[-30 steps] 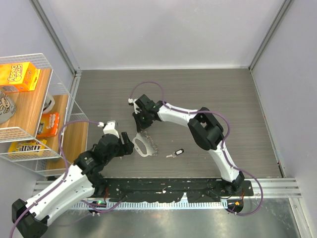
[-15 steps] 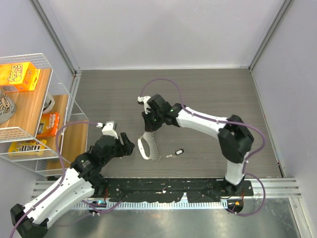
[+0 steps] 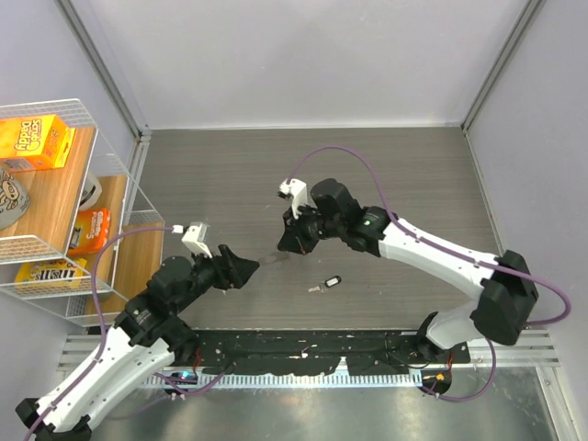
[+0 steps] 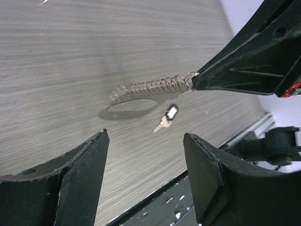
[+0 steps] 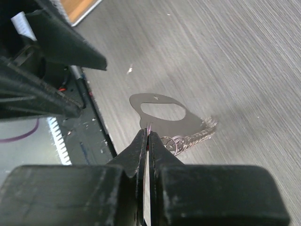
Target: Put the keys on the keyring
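The keyring [image 3: 272, 260] is a flat grey plate with an oval hole and a wire coil along one edge. It hangs above the table, between my two grippers. My right gripper [image 3: 286, 245] is shut on one end of it, and the right wrist view shows the jaws [image 5: 149, 132] closed on a thin edge with the coil [image 5: 195, 136] beside them. My left gripper [image 3: 246, 268] is open and empty just left of the keyring. In the left wrist view the keyring [image 4: 150, 88] lies ahead of my open gripper [image 4: 146, 135]. A black-headed key [image 3: 327, 283] lies on the table to the right, also visible in the left wrist view [image 4: 168, 116].
A wire shelf [image 3: 118, 175] with snack boxes stands at the left. The black mounting rail [image 3: 303, 347] runs along the table's near edge. The keyring's loop-shaped body hangs above the grey wood-grain table [image 3: 386, 165].
My right gripper has moved up and to the right, lifting the keyring off the table. My left gripper has shifted a little right, toward the keyring. The key has not moved.
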Robot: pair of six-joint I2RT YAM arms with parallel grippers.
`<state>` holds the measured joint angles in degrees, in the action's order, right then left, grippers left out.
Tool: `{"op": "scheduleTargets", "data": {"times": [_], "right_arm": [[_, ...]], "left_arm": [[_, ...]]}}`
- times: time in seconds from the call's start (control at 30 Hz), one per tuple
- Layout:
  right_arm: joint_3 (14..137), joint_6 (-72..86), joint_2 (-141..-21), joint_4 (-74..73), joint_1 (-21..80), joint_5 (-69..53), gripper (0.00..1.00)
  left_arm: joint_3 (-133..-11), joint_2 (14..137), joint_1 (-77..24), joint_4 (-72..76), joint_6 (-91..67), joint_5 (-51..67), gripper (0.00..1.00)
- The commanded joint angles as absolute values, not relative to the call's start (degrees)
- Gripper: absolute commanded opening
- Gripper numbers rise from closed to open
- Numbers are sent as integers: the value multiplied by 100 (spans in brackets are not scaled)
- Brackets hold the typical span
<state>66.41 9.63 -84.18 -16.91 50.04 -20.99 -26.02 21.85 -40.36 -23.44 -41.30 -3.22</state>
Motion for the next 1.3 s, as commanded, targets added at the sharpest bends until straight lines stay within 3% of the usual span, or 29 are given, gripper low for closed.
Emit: {"op": "scheduleTargets", "data": {"times": [0.0, 0.57, 0.93, 1.27], "right_arm": [[6408, 712, -7507, -1257, 5045, -2672, 5], [6029, 773, -5881, -1064, 5256, -3647, 5], [6003, 1283, -5494, -159, 5467, -3305, 5], [6126, 1415, -5265, -70, 5651, -2347, 5]], "left_arm": [[-2865, 1934, -3999, -1600, -3999, 342, 71], [-2953, 1889, -3999, 438, -4271, 1871, 76], [-2795, 2118, -3999, 1862, -4816, 2496, 77], [-2804, 2259, -3999, 2180, -4948, 2593, 82]]}}
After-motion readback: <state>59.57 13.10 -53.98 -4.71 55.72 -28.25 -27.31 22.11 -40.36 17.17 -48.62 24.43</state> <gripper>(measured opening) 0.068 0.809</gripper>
